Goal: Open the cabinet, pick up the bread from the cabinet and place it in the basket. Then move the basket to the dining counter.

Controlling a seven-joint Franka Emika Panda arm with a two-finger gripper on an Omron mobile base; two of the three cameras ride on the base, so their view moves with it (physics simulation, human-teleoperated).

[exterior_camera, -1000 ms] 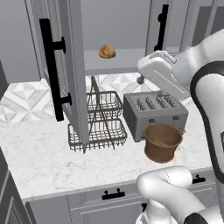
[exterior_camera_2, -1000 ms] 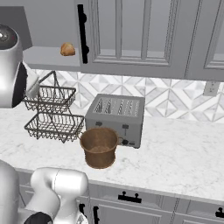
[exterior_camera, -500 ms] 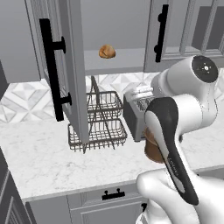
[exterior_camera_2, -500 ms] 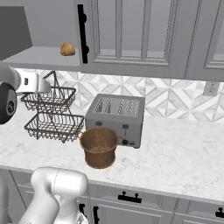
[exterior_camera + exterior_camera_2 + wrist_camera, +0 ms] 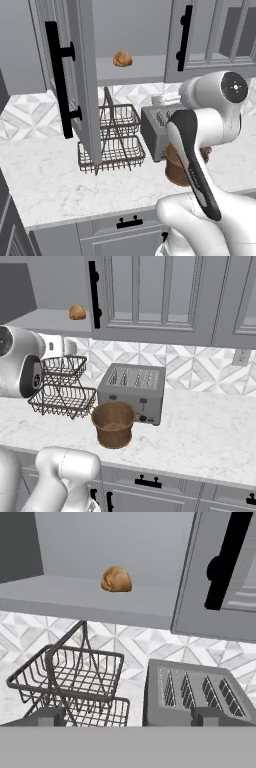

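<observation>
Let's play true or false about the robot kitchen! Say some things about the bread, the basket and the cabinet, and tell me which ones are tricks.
1. The bread sits on the cabinet shelf. True.
2. The basket has the bread in it. False: it is empty, and the bread is up on the shelf.
3. One cabinet door is swung open. True.
4. The gripper is squeezing the bread. False: its fingers are open and the bread is far ahead of them.
5. The basket stands in front of the toaster. True.
6. The wire rack is full of fruit. False: both tiers are empty.
</observation>
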